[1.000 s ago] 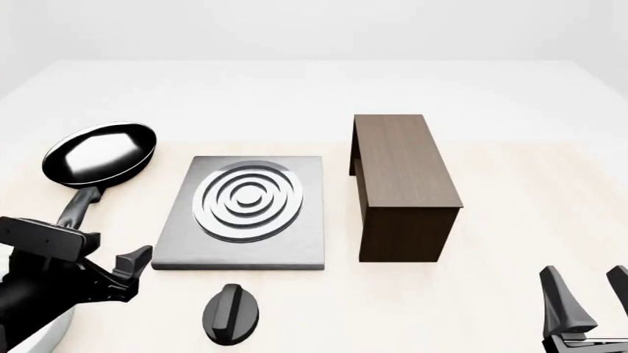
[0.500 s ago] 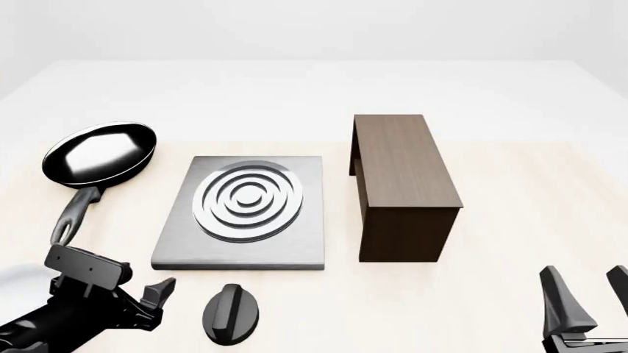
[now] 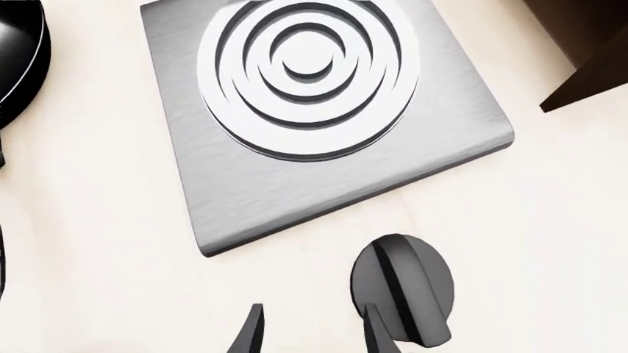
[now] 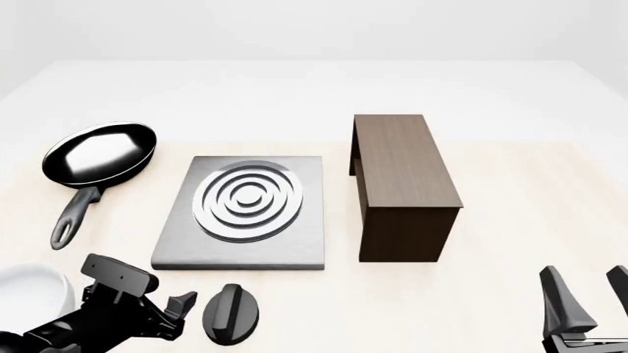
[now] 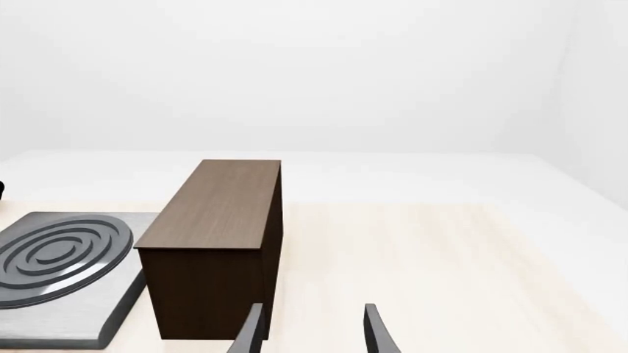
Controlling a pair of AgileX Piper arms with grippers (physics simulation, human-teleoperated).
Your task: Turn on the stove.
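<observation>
The stove (image 4: 245, 209) is a flat grey slab with silver burner rings, mid-left on the table; it also shows in the left wrist view (image 3: 324, 110). Its black round knob (image 4: 232, 314) with a raised ridge lies just in front of the slab. My left gripper (image 4: 182, 309) is open and empty, low over the table, right beside the knob's left side. In the left wrist view the left gripper (image 3: 314, 331) has one finger (image 3: 378, 331) in front of the knob (image 3: 407, 283). My right gripper (image 4: 592, 294) is open and empty at the front right, also seen in the right wrist view (image 5: 312, 331).
A black frying pan (image 4: 100, 154) lies left of the stove, its handle pointing toward me. A dark brown wooden cabinet (image 4: 402, 184) stands right of the stove and shows in the right wrist view (image 5: 211, 250).
My left arm has swung right and toward the front edge, bringing its open gripper up beside the knob. The right arm, stove and knob have not moved.
</observation>
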